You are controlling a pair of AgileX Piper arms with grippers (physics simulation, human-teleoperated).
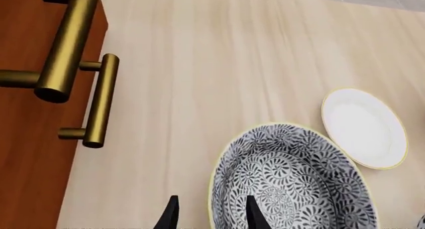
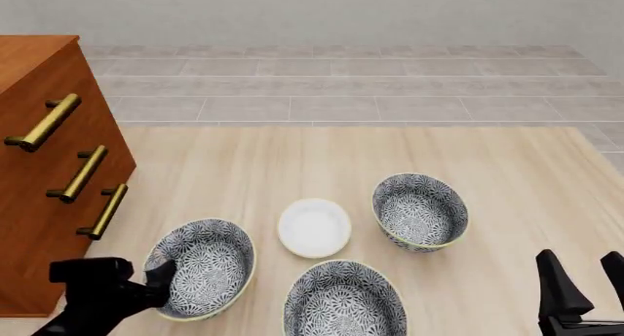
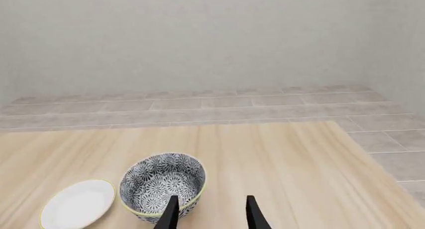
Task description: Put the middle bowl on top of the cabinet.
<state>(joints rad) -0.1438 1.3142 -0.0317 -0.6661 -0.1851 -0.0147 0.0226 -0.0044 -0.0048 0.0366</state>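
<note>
With the front view read as a clock face centred on the white dish [image 2: 314,227], the middle bowl [image 2: 343,301] stood on the table [image 2: 292,161] at 6 o'clock, just beside the dish and upright. You had neither gripper on it.

The left bowl [image 2: 203,266] stood at 8 o'clock from the dish. The right bowl [image 2: 420,211] stood at 2 o'clock. All three bowls were apart from one another. The cabinet [image 2: 39,226] stood at 9 o'clock, at the left edge of the table, with its three handles [image 2: 76,175] facing the bowls. Its top was only partly in view.

Your left gripper [image 2: 164,276] was at the 8 o'clock side of the left bowl. In the left wrist view, its fingers [image 1: 171,215] were spread apart, and the near rim of the left bowl [image 1: 292,184] lay between them. Whether either finger touched the rim could not be determined. The same view showed the white dish [image 1: 364,127] beyond that bowl and two cabinet handles [image 1: 99,102] to one side.

Your right gripper [image 2: 580,261] was at 4 o'clock from the dish, near the front right corner of the table, well apart from every bowl. Its fingers [image 3: 171,214] were spread apart and held nothing. The right wrist view showed the right bowl [image 3: 162,184] and the dish [image 3: 76,203] ahead of it.
</note>
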